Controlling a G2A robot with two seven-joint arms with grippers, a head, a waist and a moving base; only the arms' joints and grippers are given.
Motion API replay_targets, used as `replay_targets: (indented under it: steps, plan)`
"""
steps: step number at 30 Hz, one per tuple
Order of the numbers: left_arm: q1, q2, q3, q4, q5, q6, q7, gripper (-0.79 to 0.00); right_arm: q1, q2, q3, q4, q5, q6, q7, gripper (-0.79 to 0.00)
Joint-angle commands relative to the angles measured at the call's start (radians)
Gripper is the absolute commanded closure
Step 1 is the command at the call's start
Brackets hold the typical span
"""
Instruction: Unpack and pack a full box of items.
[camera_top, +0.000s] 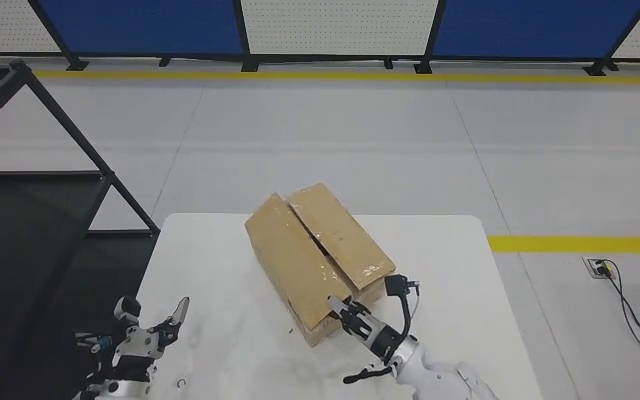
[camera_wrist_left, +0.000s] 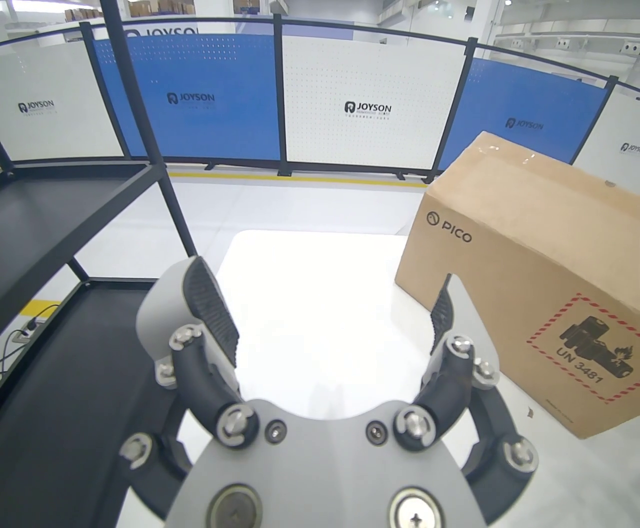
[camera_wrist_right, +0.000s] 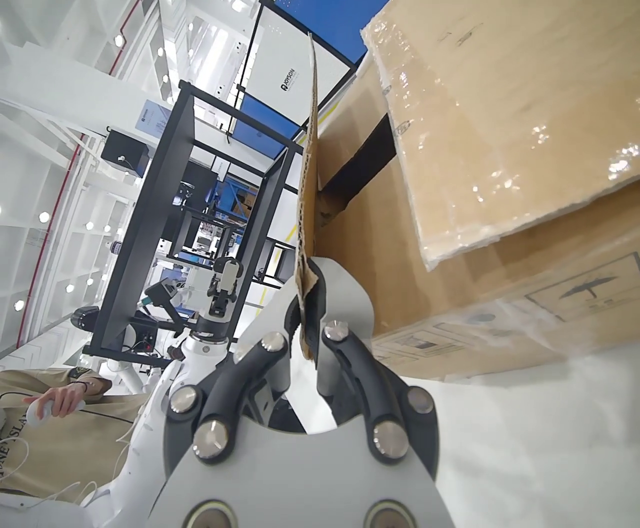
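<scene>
My right gripper (camera_wrist_right: 308, 299) is clamped on a top flap (camera_wrist_right: 308, 165) of the cardboard box (camera_top: 318, 252), which sits mid-bench (camera_top: 215, 290). My left gripper (camera_wrist_left: 321, 280) hangs spread apart at the bench's 7 o'clock corner.

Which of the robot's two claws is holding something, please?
The right claw, shut on a raised flap of the brown cardboard box; the left claw is open and empty.

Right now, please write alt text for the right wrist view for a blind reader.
The right gripper pinches the edge of one cardboard flap, lifted off the box on the white table. The other flap, shiny with tape, lies over the top.
</scene>
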Motion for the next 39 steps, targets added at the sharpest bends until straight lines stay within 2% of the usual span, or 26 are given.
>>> replay_targets:
  steps: [1,10,19,31,39]
  plan:
    - [-0.003,0.0,0.002,0.003,-0.001,-0.004,-0.003,-0.785,-0.018,0.005,0.024,-0.014,0.003,-0.013,0.013,0.0]
    - [-0.023,-0.003,0.011,0.011,0.006,-0.011,-0.018,-0.785,-0.088,0.024,0.116,-0.064,0.023,-0.072,0.066,0.0]
    - [-0.043,-0.005,0.02,0.019,0.017,-0.014,-0.034,-0.785,-0.137,0.045,0.196,-0.095,0.048,-0.14,0.176,0.0]
    - [-0.072,-0.007,0.029,0.04,0.022,-0.014,-0.049,-0.785,-0.19,0.075,0.284,-0.097,0.108,-0.305,0.323,0.0]
    - [-0.089,-0.008,0.028,0.056,0.016,-0.015,-0.057,-0.785,-0.222,0.089,0.332,-0.108,0.122,-0.354,0.342,0.0]
